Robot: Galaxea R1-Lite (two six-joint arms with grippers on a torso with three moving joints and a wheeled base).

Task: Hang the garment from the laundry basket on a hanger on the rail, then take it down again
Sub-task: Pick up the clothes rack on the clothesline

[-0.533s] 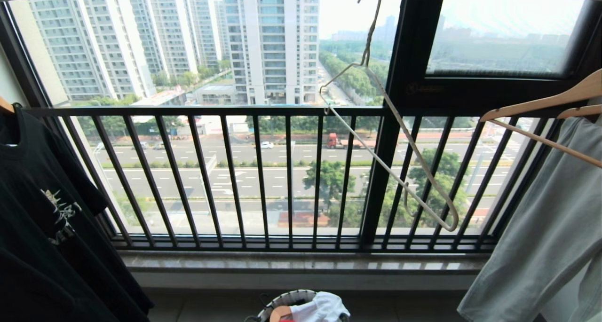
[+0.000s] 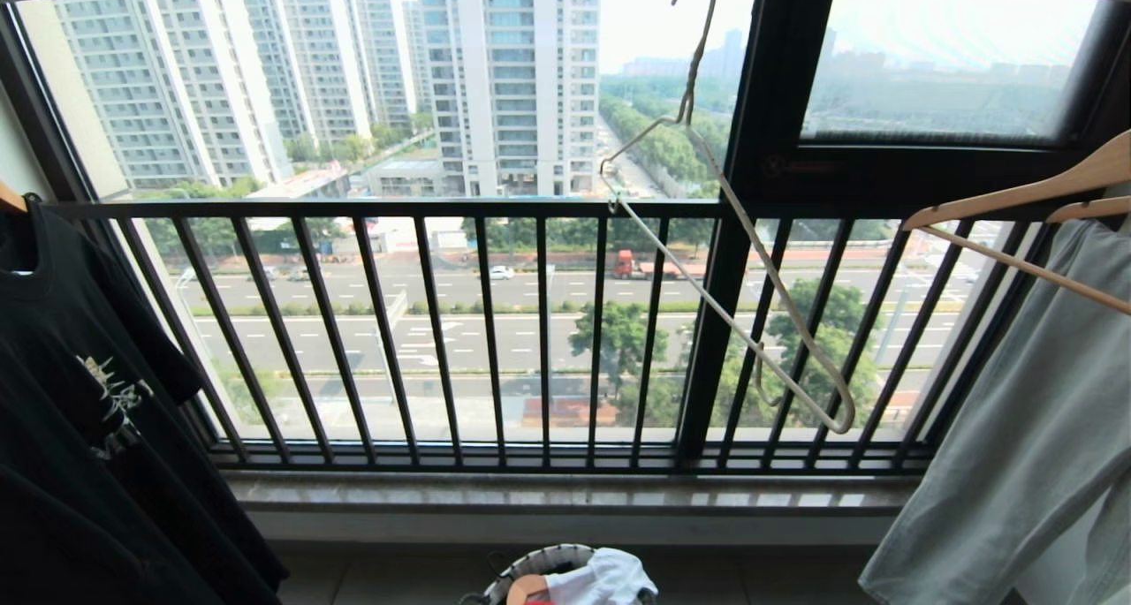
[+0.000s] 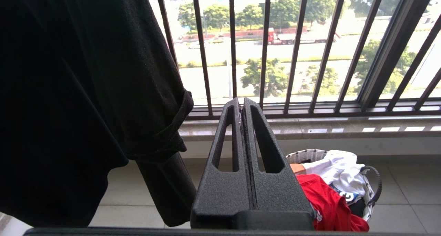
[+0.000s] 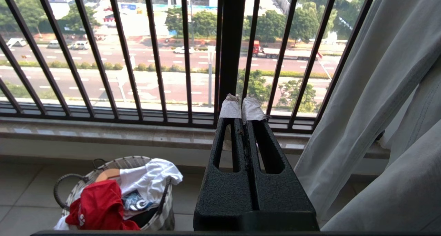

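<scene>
Both your hands sit clenched and empty: left hand beside the black shirt, right hand beside the pale grey garment.

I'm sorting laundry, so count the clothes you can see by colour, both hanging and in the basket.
Black: 1, the black T-shirt, hanging
Pale grey: 1, the pale grey garment, hanging
Red: 1, the red T-shirt, in the laundry basket
White: 1, the white shirt, in the basket
Total: 4; anything buried deeper is hidden.
</scene>
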